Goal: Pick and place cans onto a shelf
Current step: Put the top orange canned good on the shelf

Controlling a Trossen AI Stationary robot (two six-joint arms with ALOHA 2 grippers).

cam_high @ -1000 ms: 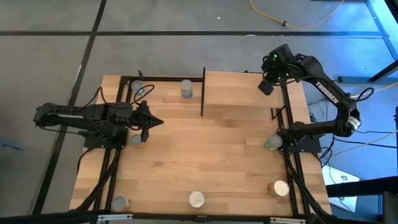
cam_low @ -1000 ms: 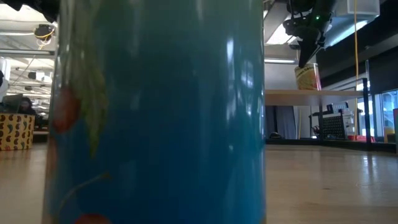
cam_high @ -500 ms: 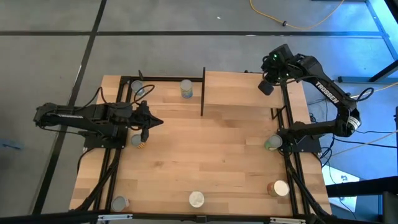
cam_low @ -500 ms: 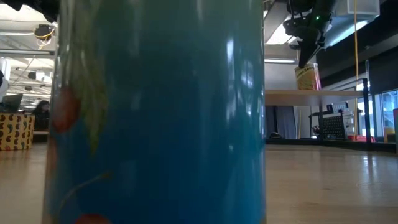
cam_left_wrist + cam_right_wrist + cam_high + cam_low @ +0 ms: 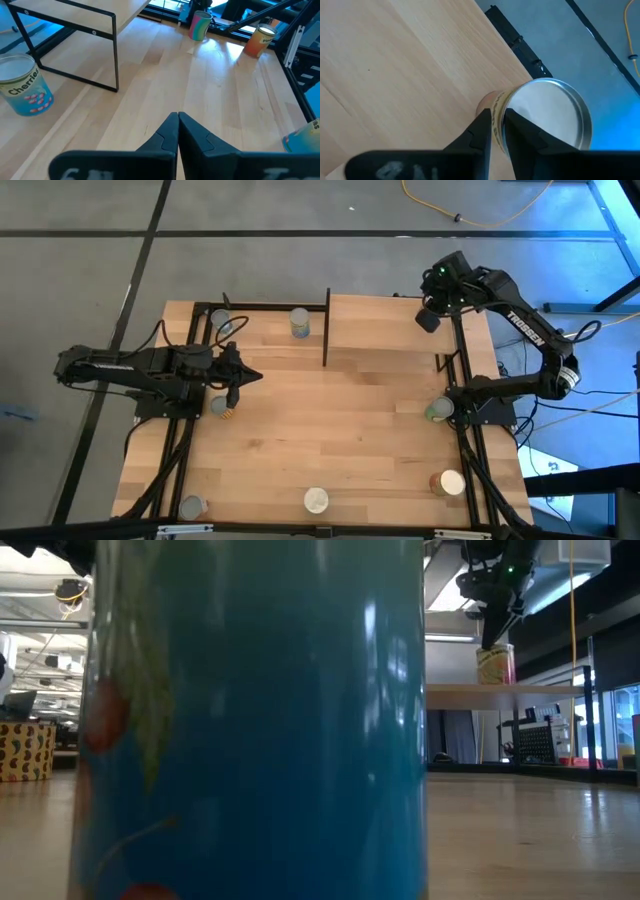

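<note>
Tin is what matters here: stiff, smooth-walled cans that will not dent under a squeeze but could slip, and probably have some weight if full. I would take each across its round body, low enough that it does not tip.

Closest, three cans stand along the near edge of the table (image 5: 330, 440): a grey-lidded can (image 5: 190, 506), a pale-lidded can (image 5: 316, 500) and an orange can (image 5: 448, 482). Mid-table stand a green can (image 5: 437, 410) on the right and a small can (image 5: 219, 406) just beside the left gripper (image 5: 255, 376), which waits with its fingers pressed together.

Farther off stand a blue can (image 5: 299, 323) and another grey-lidded can (image 5: 219, 326). Farthest, the eighth can (image 5: 494, 665) stands upright on the shelf (image 5: 390, 320) near its outer corner, with the right gripper (image 5: 430, 318) directly on top of it. Whether it grips the rim or has let go, I cannot tell.

Eight cans, then, one of them on the single shelf.
</note>
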